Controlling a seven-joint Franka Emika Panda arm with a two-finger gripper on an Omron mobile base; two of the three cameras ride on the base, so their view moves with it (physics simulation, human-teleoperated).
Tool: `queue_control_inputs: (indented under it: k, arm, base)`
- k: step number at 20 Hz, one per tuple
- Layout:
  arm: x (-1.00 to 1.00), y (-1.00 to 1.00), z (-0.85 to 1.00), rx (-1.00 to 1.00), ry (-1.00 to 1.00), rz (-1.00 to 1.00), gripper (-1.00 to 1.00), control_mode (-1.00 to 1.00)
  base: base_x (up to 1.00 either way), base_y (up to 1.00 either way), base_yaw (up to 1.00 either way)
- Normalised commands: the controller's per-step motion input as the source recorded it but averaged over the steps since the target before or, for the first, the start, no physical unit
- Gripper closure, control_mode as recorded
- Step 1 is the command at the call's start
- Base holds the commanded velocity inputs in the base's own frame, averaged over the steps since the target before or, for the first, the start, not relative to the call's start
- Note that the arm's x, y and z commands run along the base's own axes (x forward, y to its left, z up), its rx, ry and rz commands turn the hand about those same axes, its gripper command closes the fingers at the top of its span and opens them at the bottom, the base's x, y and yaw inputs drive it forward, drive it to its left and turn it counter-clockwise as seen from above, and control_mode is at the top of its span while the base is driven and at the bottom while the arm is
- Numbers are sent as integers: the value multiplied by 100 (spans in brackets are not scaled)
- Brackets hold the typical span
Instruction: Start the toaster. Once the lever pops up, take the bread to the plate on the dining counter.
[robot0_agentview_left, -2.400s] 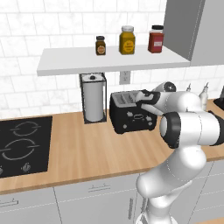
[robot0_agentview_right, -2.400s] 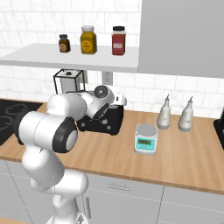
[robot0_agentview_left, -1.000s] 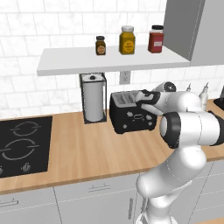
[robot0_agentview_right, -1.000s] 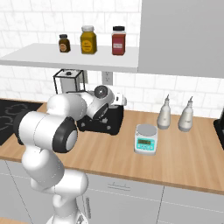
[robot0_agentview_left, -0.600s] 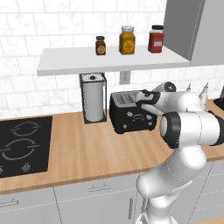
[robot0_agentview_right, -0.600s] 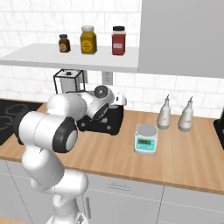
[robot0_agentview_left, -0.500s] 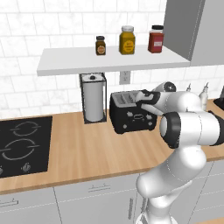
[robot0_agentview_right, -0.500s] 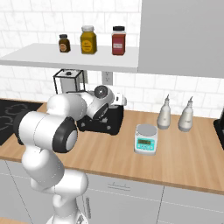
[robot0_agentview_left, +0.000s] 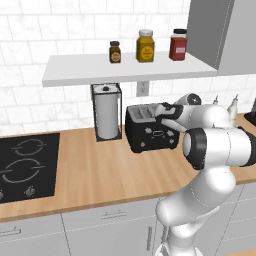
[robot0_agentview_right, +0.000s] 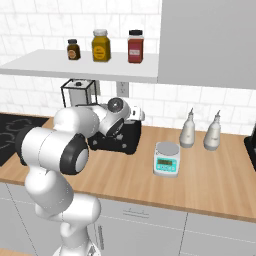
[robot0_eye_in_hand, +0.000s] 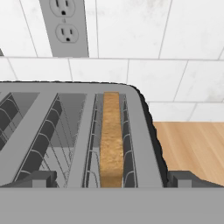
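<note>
The black toaster (robot0_agentview_left: 150, 134) stands on the wood counter against the tiled wall, partly hidden by my arm in the right base view (robot0_agentview_right: 119, 142). In the hand view I look down on its top (robot0_eye_in_hand: 141, 131): the tan bread (robot0_eye_in_hand: 111, 135) stands on edge in the right slot, and the left slot holds nothing. My gripper (robot0_agentview_left: 168, 111) hovers just over the toaster's right end, seen from the other side as well (robot0_agentview_right: 134, 115). It is open (robot0_eye_in_hand: 112, 179), with a dark fingertip on either side of the bread slot and apart from the slice. The plate and dining counter are out of view.
A paper-towel roll (robot0_agentview_left: 106, 114) in a black holder stands left of the toaster, and a black cooktop (robot0_agentview_left: 25, 165) lies further left. A shelf (robot0_agentview_left: 125, 70) with three jars hangs overhead. A small scale (robot0_agentview_right: 166, 159) and two bottles (robot0_agentview_right: 188, 129) sit to the right.
</note>
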Motion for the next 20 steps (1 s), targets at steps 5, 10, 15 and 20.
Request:
queue_control_inputs:
  k: [5,10,15,20]
  arm:
    - [0,0,0,0,0,0,-100,-100]
    - [0,0,0,0,0,0,-100,-100]
    - [0,0,0,0,0,0,-100,-100]
    - [0,0,0,0,0,0,-100,-100]
  base:
    - [0,0,0]
    - [0,0,0]
    - [0,0,0]
    - [0,0,0]
